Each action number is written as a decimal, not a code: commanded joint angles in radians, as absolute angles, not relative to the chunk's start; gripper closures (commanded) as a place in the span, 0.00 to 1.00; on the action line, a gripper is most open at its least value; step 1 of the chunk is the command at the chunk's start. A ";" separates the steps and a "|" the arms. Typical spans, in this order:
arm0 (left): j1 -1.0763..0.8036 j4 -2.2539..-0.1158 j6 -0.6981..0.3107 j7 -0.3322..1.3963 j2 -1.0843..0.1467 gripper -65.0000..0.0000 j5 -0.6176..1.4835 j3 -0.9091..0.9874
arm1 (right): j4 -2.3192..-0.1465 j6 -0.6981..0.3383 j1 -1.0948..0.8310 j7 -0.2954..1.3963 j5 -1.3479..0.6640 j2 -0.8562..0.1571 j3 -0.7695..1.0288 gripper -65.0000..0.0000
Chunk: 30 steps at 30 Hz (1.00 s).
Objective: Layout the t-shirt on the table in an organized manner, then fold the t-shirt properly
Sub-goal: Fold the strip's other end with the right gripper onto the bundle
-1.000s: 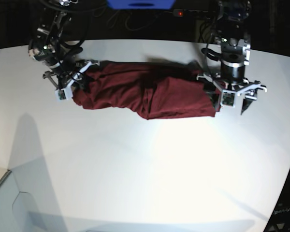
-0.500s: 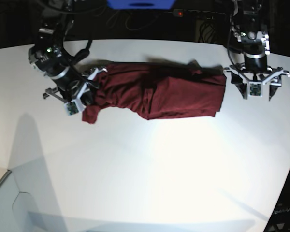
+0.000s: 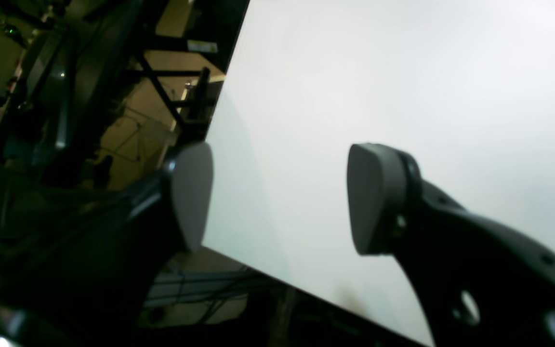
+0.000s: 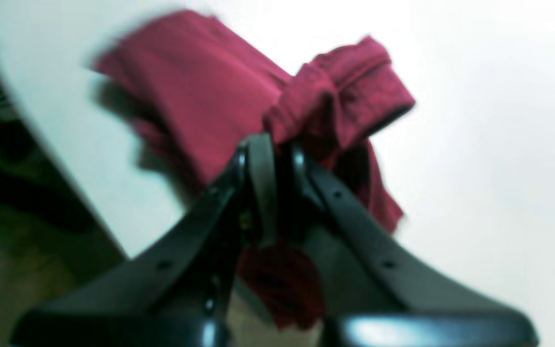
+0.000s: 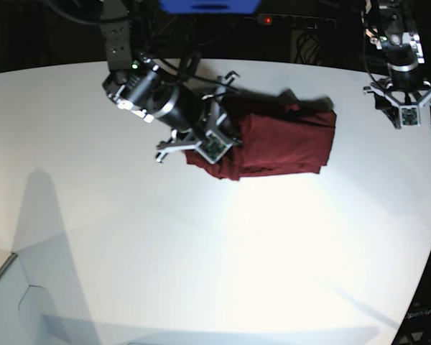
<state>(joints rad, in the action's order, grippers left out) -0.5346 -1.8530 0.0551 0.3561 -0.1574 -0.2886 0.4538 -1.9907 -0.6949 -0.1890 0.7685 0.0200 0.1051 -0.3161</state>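
Table (image 5: 201,259): white, bearing one maroon t-shirt (image 5: 287,147) bunched toward 1 o'clock, long axis running 9 to 3. Right gripper (image 4: 277,159) pinched shut on a gathered fold at the shirt's 9 o'clock end, the cloth beneath it hidden and blurred. Left gripper (image 3: 277,197) at far 2 o'clock, jaws wide apart, holding nothing, over bare table edge.

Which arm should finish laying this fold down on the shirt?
Right. The right gripper is shut on the t-shirt, carrying its end over the rest. The left gripper hangs open near the table edge, clear of the cloth.
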 commanded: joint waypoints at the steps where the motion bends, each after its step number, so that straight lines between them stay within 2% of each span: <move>1: -0.542 -1.873 0.065 0.332 -0.166 0.35 -0.297 0.461 | -2.008 -0.698 -0.156 0.737 -0.001 0.113 -0.348 1.00; 6: -0.584 -1.894 0.065 0.332 -0.140 0.35 -0.297 0.461 | -1.991 -0.698 -0.058 0.745 0.001 0.110 -0.470 1.00; 15: -0.618 -1.931 0.065 0.332 -0.073 0.35 -0.298 0.463 | -1.698 -0.698 0.111 0.737 0.001 0.113 -0.527 1.00; 23: -0.633 -1.929 0.065 0.332 -0.048 0.35 -0.300 0.463 | -1.572 -0.698 0.211 0.734 -0.001 0.157 -0.598 1.00; 30: -0.636 -1.928 0.065 0.332 -0.047 0.35 -0.300 0.463 | -1.400 -0.698 0.286 0.628 -0.001 0.157 -0.598 1.00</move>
<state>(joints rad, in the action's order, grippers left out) -0.6304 -1.9114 0.0525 0.3550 -0.0410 -0.2920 0.4576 -1.3827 -0.6952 0.2630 0.6525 0.0185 0.1440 -0.5980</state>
